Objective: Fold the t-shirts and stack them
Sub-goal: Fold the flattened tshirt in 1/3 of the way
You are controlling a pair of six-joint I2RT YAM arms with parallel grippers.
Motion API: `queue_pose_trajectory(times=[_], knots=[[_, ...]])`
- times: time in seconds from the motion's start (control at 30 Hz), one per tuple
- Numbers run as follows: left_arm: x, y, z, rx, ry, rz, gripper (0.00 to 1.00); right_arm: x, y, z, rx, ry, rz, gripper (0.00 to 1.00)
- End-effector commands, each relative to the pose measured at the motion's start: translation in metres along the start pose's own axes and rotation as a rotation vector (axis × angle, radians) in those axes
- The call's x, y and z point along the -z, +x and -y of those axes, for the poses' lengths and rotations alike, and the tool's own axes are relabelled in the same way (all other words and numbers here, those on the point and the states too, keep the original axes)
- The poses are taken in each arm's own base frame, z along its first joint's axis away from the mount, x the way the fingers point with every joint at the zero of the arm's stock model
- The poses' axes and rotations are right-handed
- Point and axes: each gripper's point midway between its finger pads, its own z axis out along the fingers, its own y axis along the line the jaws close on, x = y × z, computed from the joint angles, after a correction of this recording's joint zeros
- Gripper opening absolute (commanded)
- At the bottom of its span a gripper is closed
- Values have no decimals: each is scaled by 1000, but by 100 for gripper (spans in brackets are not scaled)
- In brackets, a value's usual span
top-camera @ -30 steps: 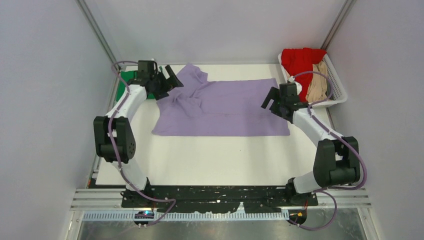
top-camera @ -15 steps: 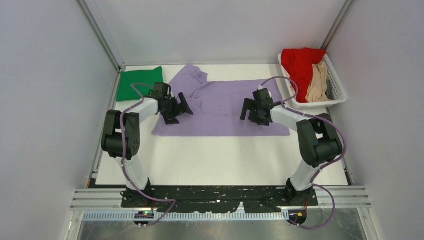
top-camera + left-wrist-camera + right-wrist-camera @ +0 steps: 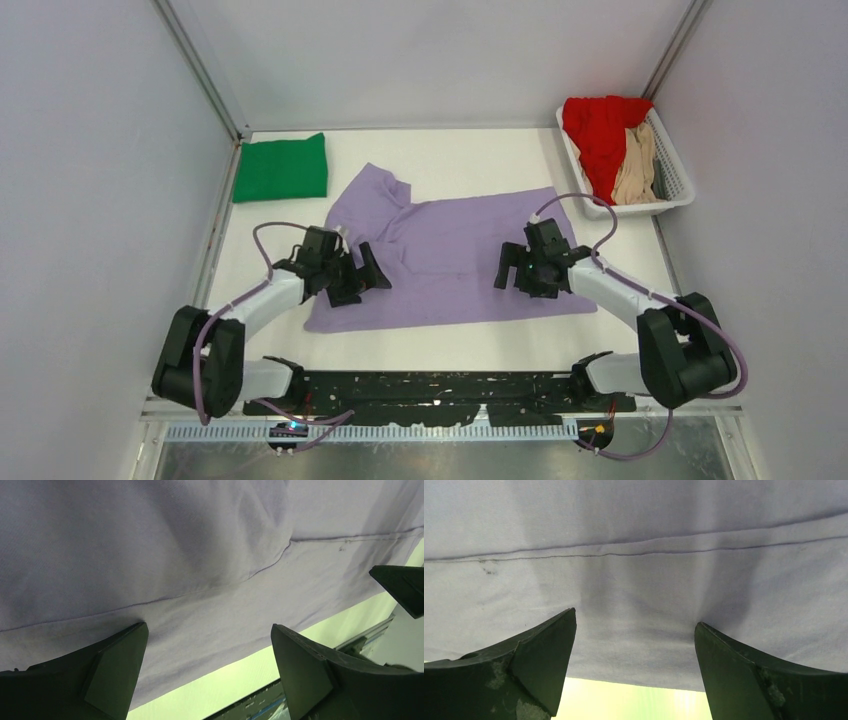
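Note:
The lavender t-shirt (image 3: 455, 245) lies spread flat on the white table, one sleeve pointing to the far left. My left gripper (image 3: 365, 281) is open, its fingers resting on the shirt's near left part. My right gripper (image 3: 507, 272) is open on the near right part. In the left wrist view the left gripper (image 3: 208, 626) straddles lavender cloth (image 3: 200, 555) just above its near hem. In the right wrist view the right gripper (image 3: 635, 617) does the same on the cloth (image 3: 639, 580). The green t-shirt (image 3: 281, 167) lies folded at the far left.
A white slatted basket (image 3: 682, 190) at the far right holds a red t-shirt (image 3: 598, 125) and a tan one (image 3: 635, 165). The black mounting rail (image 3: 440, 390) runs along the table's near edge, close to the shirt's hem. Grey walls close in both sides.
Both arms have drawn back toward the near edge, and the lavender shirt has slid with them, lying flatter. The green shirt, earlier partly hidden by the left arm, now shows fully.

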Motion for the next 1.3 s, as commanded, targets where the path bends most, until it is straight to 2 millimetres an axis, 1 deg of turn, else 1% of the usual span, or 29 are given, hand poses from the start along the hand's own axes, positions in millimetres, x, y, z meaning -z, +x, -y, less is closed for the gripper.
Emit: queue_pose_trajectory(times=[0.0,0.03,0.07,0.1,0.2,0.27,0.33,0.43,0.5,0.6,0.67,0.7,0.73,0.77,0.8,0.83,0.87,0.9,0.93,0.97,1.0,1.03,1.17,1.2,1.23,1.27], knots=[[12,76,-48,82,-174,-147,100,25,79,27,-7,100,-253,95],[15,80,-49,82,-174,-140,100,30,78,27,-13,100,-239,95],[17,85,-54,88,-182,-135,100,35,86,30,-18,115,-264,95],[20,87,-55,90,-181,-123,100,38,90,28,-26,97,-272,95],[27,90,-54,88,-169,-110,99,43,109,31,-42,92,-320,95],[32,96,-56,85,-165,-118,99,45,118,31,-52,80,-333,95],[36,103,-59,85,-165,-128,99,48,122,32,-52,80,-338,95],[37,110,-61,85,-145,-135,99,50,122,31,-51,67,-326,95],[34,108,-61,85,-136,-116,99,50,123,27,-53,41,-325,95],[35,94,-51,74,-119,-77,99,48,123,20,-53,-6,-314,95],[40,83,-46,55,-120,-42,99,46,116,12,-32,-50,-292,95],[43,77,-44,45,-127,-19,99,45,107,7,-19,-62,-262,95],[46,74,-45,39,-144,-1,99,46,101,6,-1,-65,-245,95],[49,68,-43,30,-143,24,99,48,87,1,18,-68,-202,95],[52,62,-40,19,-139,49,99,50,80,-1,28,-71,-179,95],[54,56,-37,10,-131,74,99,53,66,-5,44,-71,-132,95],[56,49,-32,6,-122,102,99,56,59,-8,53,-75,-109,95],[58,43,-28,-3,-109,126,99,59,45,-13,67,-81,-64,95],[59,37,-22,-10,-94,145,99,61,38,-16,76,-86,-42,95],[60,32,-17,-18,-82,153,99,64,26,-20,96,-93,-2,95],[61,30,-13,-27,-76,150,99,65,21,-21,104,-93,18,95],[61,27,-9,-42,-71,145,99,68,11,-23,110,-89,56,96],[51,14,1,-59,-61,134,99,74,-11,-30,110,-102,152,95],[48,8,6,-63,-48,136,99,75,-16,-32,109,-112,170,95],[46,-1,16,-71,-26,145,99,75,-21,-30,100,-93,193,95],[42,-7,21,-77,-16,142,99,76,-26,-30,96,-89,211,95]])
